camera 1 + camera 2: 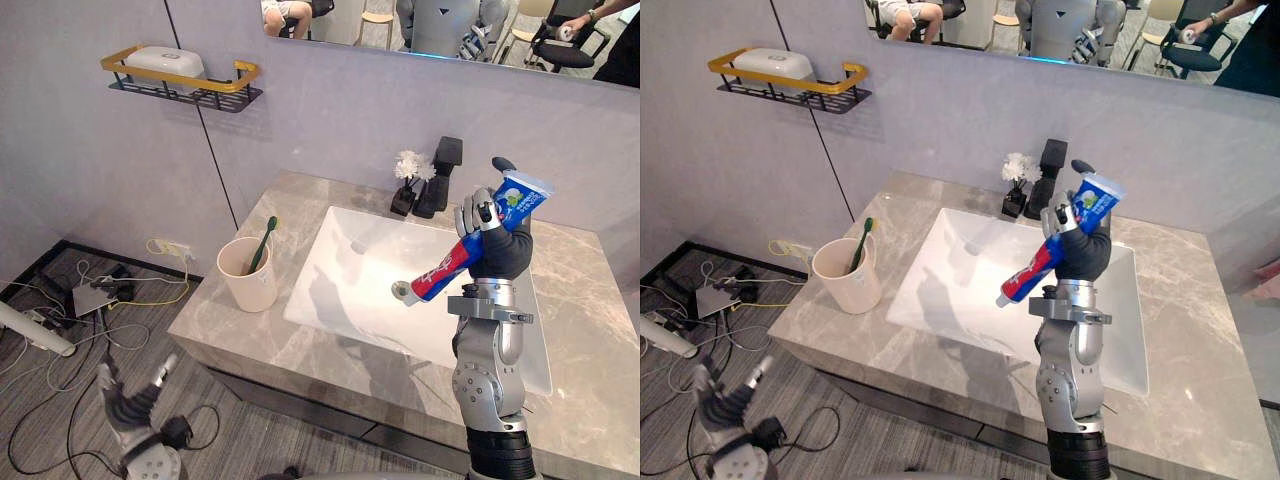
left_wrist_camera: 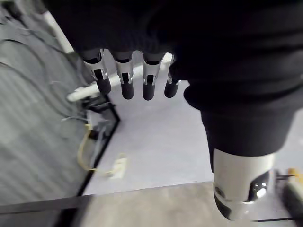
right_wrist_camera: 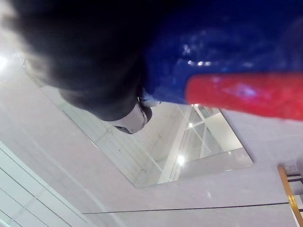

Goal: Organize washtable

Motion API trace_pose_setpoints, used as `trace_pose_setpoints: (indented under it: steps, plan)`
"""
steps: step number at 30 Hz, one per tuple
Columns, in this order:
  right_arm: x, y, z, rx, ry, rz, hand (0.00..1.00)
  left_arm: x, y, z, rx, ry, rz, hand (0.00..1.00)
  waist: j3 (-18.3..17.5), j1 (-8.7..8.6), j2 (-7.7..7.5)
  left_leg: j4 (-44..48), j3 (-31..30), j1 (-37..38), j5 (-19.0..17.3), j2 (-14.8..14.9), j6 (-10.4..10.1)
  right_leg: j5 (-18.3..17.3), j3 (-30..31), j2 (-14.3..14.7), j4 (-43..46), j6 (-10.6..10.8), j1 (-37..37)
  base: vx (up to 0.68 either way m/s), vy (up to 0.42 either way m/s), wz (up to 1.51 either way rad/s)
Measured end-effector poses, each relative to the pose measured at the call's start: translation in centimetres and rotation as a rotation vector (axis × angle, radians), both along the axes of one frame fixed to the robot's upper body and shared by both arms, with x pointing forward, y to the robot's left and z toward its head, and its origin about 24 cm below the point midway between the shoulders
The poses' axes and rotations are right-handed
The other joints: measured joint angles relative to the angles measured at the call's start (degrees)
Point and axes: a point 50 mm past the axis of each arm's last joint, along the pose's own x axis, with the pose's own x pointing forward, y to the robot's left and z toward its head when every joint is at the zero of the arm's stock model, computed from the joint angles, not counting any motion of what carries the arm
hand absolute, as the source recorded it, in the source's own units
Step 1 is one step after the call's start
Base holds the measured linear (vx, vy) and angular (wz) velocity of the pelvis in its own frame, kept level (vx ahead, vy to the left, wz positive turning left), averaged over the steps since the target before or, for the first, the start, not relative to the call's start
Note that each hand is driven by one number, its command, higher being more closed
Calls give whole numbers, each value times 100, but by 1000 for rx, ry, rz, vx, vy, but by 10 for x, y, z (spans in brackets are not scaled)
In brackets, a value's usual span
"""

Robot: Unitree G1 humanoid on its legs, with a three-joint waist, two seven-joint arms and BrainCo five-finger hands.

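My right hand [image 1: 487, 218] is raised above the white sink [image 1: 340, 290], its fingers curled round a blue and red toothpaste tube [image 1: 470, 243] that slants with its white cap end down to the left. The same tube [image 3: 236, 71] fills much of the right wrist view. A cream cup [image 1: 247, 272] with a green toothbrush [image 1: 263, 243] in it stands on the grey marble counter [image 1: 590, 330] left of the sink. My left hand [image 1: 130, 405] hangs low over the floor at the lower left, fingers [image 2: 123, 82] relaxed and holding nothing.
A black faucet [image 1: 440, 175] and a small black vase with white flowers [image 1: 408, 180] stand behind the sink. A gold-railed wall shelf [image 1: 180, 80] with a white box hangs at upper left. Cables and a power strip [image 1: 90, 295] lie on the floor. A mirror [image 1: 450, 30] shows seated people.
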Motion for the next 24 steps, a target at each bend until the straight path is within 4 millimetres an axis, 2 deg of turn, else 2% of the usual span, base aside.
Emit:
trace_pose_setpoints:
  steps: [4,10,13,16,19,22,24]
  plan:
    - [1,4,7,-11,-34,-1,100,-14,-10,-30,-91,133,-8,0,2,9,-19,0,-17,-1,0,-37,1,-4,-30,-44,0,6,14,-28,15,5]
    - [3,14,14,-38,-63,11,100,-20,-34,-55,-196,249,-98,0,-2,-2,-39,3,-143,-17,7,-59,13,-17,-112,-56,1,21,39,-16,-2,5]
    - [6,22,18,-54,-76,28,100,-19,-44,-61,-224,282,-141,0,-1,2,-40,7,-177,-21,11,-73,19,-26,-176,-59,1,26,67,-23,0,12]
    - [10,30,25,-69,-99,42,100,-16,-46,-64,-223,300,-172,0,0,8,-39,11,-296,-16,16,-101,26,-63,-271,-84,2,49,126,-15,-1,18]
    - [13,48,31,-85,-128,87,100,-13,-47,-67,-216,326,-234,0,5,30,-44,12,-373,-17,24,-114,36,-157,-368,-125,157,59,120,-5,3,20]
    - [15,64,35,-126,-151,130,100,-5,-45,-68,-178,359,-325,0,17,148,-76,61,-482,-91,24,-129,36,-157,-433,-119,156,59,115,-1,-2,15]
    - [16,75,37,-156,-161,156,100,-3,-44,-68,-161,369,-352,0,24,162,-89,97,-550,-135,24,-136,36,-157,-499,-117,159,59,126,-11,-4,21]
